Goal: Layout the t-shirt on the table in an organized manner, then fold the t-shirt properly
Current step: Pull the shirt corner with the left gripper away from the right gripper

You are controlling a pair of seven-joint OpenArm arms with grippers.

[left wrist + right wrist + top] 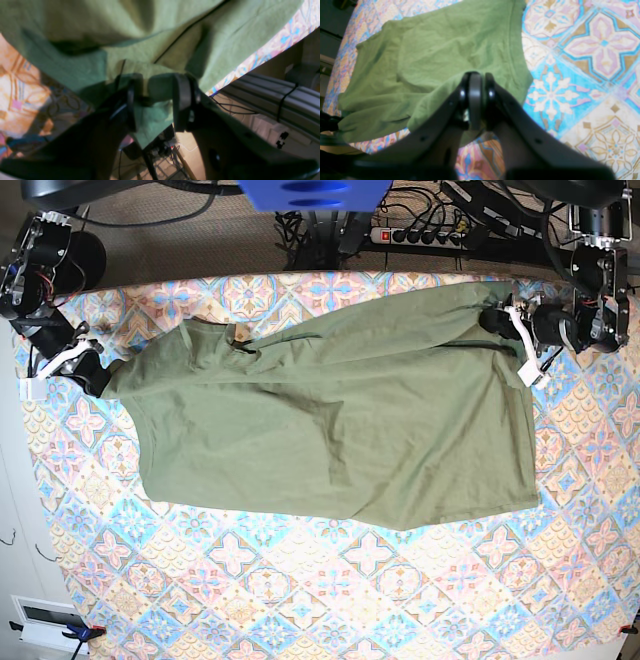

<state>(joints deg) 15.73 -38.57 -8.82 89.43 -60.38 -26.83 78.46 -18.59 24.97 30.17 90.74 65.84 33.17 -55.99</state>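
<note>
So the bench (330, 600) takes up basically the whole base view, covered in that tile-pattern cloth with pink, blue and cream diamonds and flowers. Spread across its far half is the t-shirt (340, 420), olive green, lying mostly flat and stretched sideways most of the way across the bench. It's got some wrinkles running through the middle and a few folds bunched up at the far right corner. The near hem looks a bit wavy but no big lumps.

The right gripper (475, 100) sits at the left end of the bench in the base view, closed tight on a pinch of the shirt's edge; the wrist view shows the fabric pulled up into the jaws with the rest of the shirt spreading away from it.

The left gripper (155, 100) is over at the far right corner, right by the bench edge. Its jaws stand partly apart with a flap of green cloth hanging between them, and I honestly can't tell if it's actually gripping it or not.
</note>
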